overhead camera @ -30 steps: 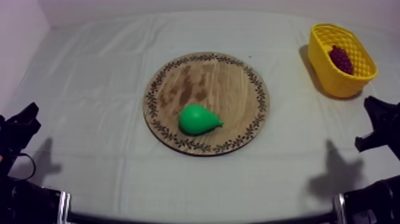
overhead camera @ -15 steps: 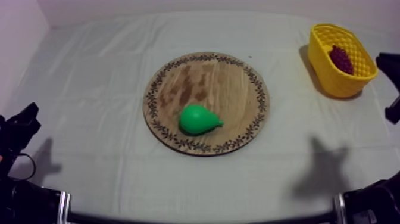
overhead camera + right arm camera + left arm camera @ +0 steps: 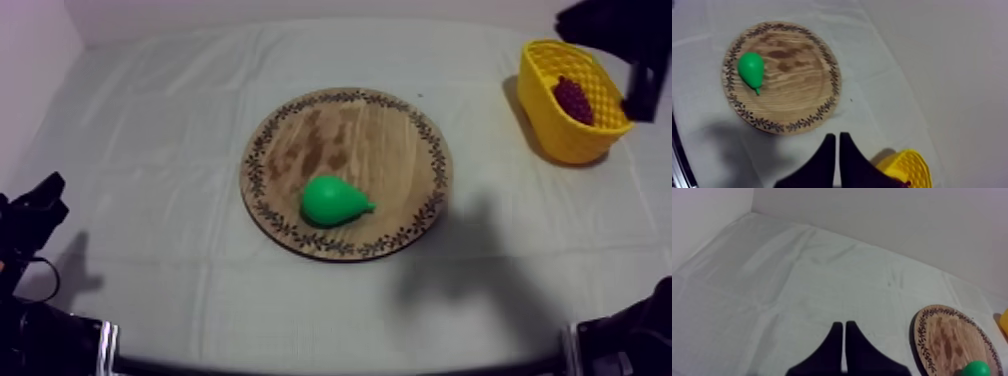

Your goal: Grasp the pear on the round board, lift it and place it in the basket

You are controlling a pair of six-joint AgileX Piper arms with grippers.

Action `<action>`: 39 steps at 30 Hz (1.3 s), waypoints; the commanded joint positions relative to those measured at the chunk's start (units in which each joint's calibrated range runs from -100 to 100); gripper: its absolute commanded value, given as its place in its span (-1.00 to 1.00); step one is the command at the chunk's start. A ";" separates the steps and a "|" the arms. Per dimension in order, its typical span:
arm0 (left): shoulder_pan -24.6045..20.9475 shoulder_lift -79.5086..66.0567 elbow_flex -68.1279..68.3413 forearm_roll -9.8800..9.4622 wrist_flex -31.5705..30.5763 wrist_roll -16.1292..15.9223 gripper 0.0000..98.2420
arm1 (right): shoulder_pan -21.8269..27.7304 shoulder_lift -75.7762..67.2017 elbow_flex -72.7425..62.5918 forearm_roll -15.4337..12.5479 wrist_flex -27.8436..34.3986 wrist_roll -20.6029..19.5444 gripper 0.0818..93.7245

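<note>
The right arm [image 3: 620, 25] has swung up from the table's [image 3: 150, 120] lower right edge to its upper right corner and now hangs over the yellow basket [image 3: 530, 75], while its shadow [image 3: 470, 260] has slid across the cloth toward the wooden board [image 3: 400, 130]. The right tool [image 3: 837, 135] is drawn narrow, its fingers together in a wedge with nothing between them. It is poised high above the basket, with the board farther out ahead. A bunch of grapes [image 3: 573, 98] already lies in the basket. The pear [image 3: 335, 201] has not stirred: it lies on its side on the board, on the part away from the basket, stem toward the board's right side, well apart from either arm. The left tool [image 3: 844, 324], equally narrow and empty, sits low at the left of the table, clear of the board. The lift reads as the opening of the reach; the fingers will need to spread before they can close on the smooth, rounded fruit.
</note>
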 commanded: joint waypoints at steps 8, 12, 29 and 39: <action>0.01 0.00 0.00 -0.02 -0.01 -0.01 -1.00 | -9.16 23.35 -13.80 0.73 9.08 -1.36 -0.99; 0.01 0.00 0.00 -0.02 -0.01 -0.01 -1.00 | -11.58 29.98 -18.77 0.91 13.39 -1.84 -0.99; 0.01 0.00 0.00 -0.02 -0.01 -0.01 -1.00 | -14.43 51.22 -28.49 0.78 21.03 -5.69 -0.99; 0.01 0.00 0.00 -0.02 -0.01 -0.01 -1.00 | -14.49 56.10 -34.84 -0.66 20.87 -5.61 -0.57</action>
